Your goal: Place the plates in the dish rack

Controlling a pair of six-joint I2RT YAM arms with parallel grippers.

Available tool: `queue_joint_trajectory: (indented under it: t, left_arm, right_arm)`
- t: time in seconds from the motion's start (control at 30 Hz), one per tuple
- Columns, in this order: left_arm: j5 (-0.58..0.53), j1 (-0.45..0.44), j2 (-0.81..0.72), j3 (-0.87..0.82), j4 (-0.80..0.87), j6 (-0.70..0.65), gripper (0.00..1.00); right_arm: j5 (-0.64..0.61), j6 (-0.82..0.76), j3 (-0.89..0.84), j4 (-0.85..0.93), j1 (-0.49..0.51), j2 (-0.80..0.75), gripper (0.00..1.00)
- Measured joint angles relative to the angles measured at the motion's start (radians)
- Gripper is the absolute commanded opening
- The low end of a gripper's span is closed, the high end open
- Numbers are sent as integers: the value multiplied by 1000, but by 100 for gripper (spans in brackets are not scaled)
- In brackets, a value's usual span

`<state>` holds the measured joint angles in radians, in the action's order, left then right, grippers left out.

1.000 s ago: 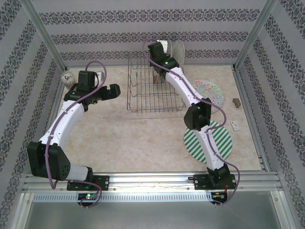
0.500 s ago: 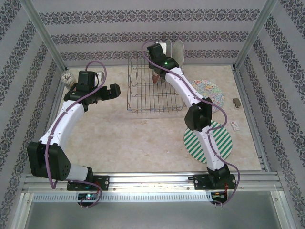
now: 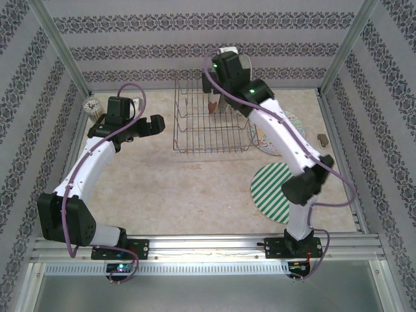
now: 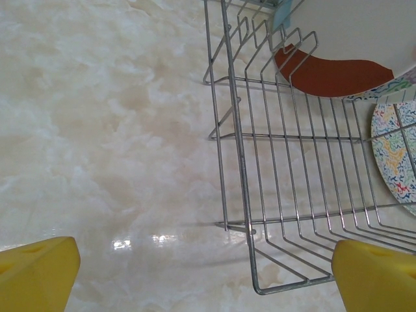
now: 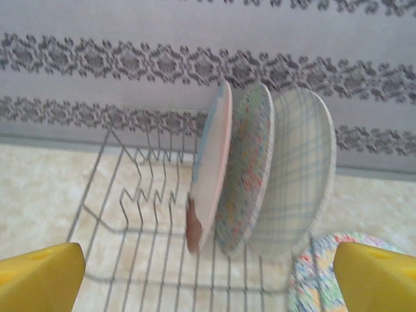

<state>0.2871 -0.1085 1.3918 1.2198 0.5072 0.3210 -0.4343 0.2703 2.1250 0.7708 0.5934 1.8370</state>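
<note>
1. three plates [image 5: 244, 175] stand upright in the rack [image 5: 130, 214], perhaps touching.
2. floral plate [image 5: 322, 276] and striped plate [image 3: 268, 192] lie flat on the table [image 3: 162, 188].
3. left gripper [image 4: 205, 276] and right gripper [image 5: 208, 273] gape, empty.

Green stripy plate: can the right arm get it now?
Probably yes. The striped plate lies flat near the right arm's base, nothing on top. The right gripper, jaws open, is at the dish rack and would need to swing back.

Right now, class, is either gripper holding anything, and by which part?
Nothing is held. The left gripper is open beside the dish rack; the right gripper is open, facing three plates standing in it.
</note>
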Motion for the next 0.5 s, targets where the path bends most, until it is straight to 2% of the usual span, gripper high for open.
queue_joint_trajectory:
  t: [0.1,0.27,0.33,0.43,0.5]
  left_arm:
    - [0,-12,-15,-2,0,0,100]
    - [0,-52,-52,-7,-6,0,100]
    - [-11,-81,-58,-7,-7,2,100]
    - [-56,-185,-73,-7,-6,15,100]
    - [-90,-290,-88,-6,-5,26,100]
  right_arm:
    - [114,71,-217,8,-98,-192,98]
    - [286,227,-613,23,-423,-525,98]
    - [333,257,-716,54,-494,-621,98]
    - [388,298,-862,92,-580,-758,96]
    - [407,314,-950,122,-631,-834,96]
